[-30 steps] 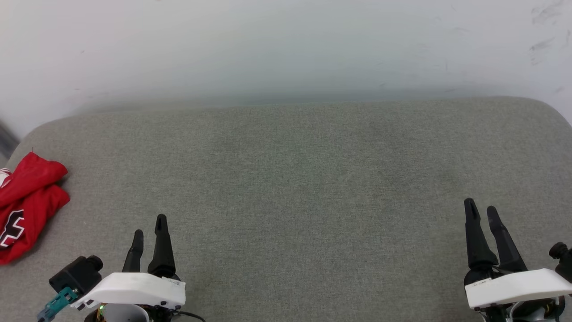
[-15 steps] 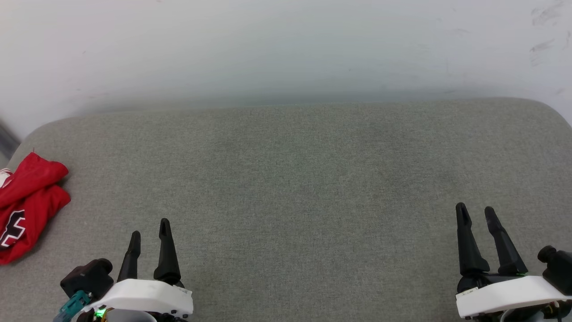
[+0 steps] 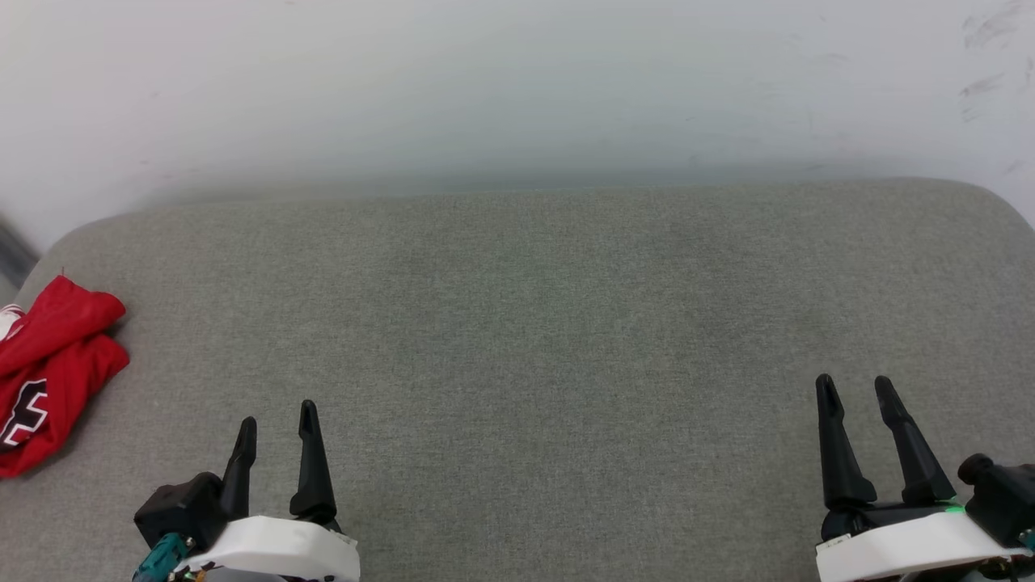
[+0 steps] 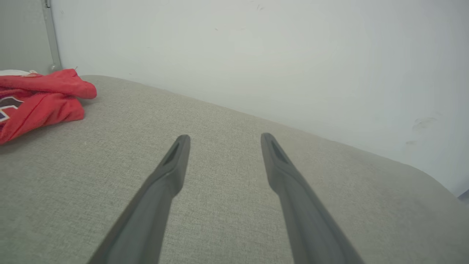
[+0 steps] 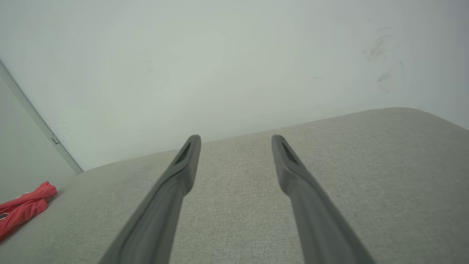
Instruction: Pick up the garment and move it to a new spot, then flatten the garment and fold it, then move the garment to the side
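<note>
You have the shirt (image 3: 50, 368) lying crumpled at the far left end of the grey cushion (image 3: 525, 323), partly cut off by the left border of the head view. Its red cloth is bunched in loose folds, with a patch of black-and-white print facing up and a sliver of white at its upper left corner. Your left gripper (image 3: 276, 414) is at the lower left of that view, its two dark fingers apart with nothing between them; the shirt lies off to its left, not touching it. Your right gripper (image 3: 852, 380) is at the lower right, well apart from the shirt, fingers likewise spread and empty. In the left wrist view you see the shirt at the upper left, beyond the fingertips, close to the white wall (image 3: 517, 81). In the right wrist view it is a small red heap at the lower left edge
</note>
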